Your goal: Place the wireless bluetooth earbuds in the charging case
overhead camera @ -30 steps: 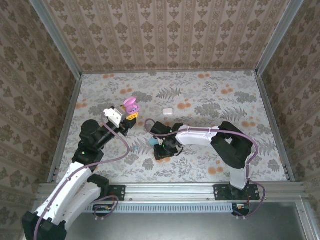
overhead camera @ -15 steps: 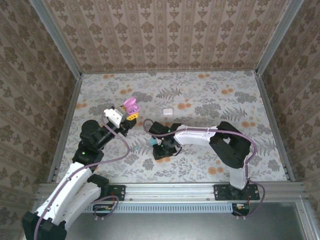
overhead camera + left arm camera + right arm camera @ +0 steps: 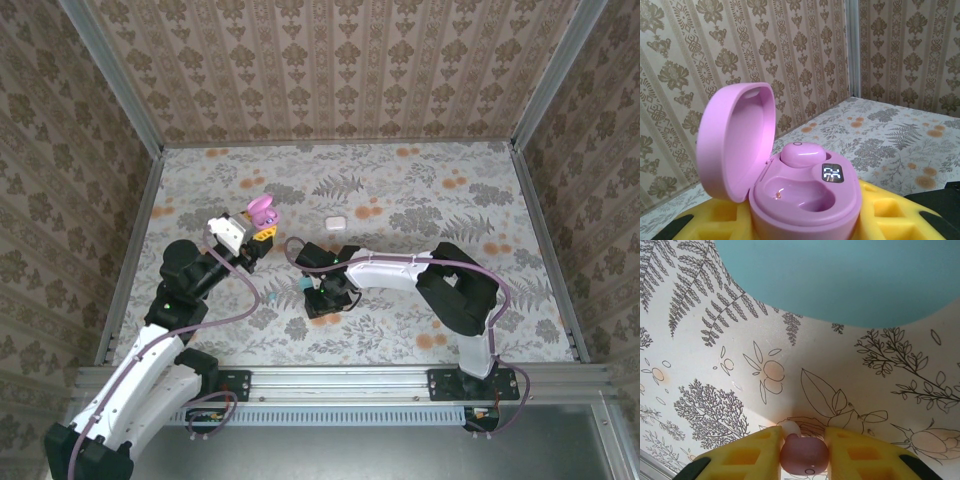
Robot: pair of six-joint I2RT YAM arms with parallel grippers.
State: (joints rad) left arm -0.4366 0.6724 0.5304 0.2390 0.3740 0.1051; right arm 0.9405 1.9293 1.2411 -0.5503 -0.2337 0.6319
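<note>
My left gripper [image 3: 258,236] is shut on an open pink charging case [image 3: 805,200], held up above the table; its yellow fingers [image 3: 890,212] flank the base. The lid [image 3: 735,140] stands up on the left. One pink earbud [image 3: 802,154] sits in the far socket, while the near socket [image 3: 800,192] is bare and a small display is lit. Low on the table, my right gripper [image 3: 804,442] is shut on a second pink earbud [image 3: 804,455] with a whitish tip, squeezed between both yellow fingers [image 3: 747,452]. In the top view this right gripper [image 3: 325,292] is near the table's middle.
A teal case [image 3: 840,275] lies just ahead of my right gripper, at its left side [image 3: 304,286] in the top view. A small white case [image 3: 335,222] lies further back on the floral table. Walls close off the left, back and right.
My right gripper's jaws have closed in onto the pink earbud, and the arm has crept slightly left. The left arm and its case have not moved.
</note>
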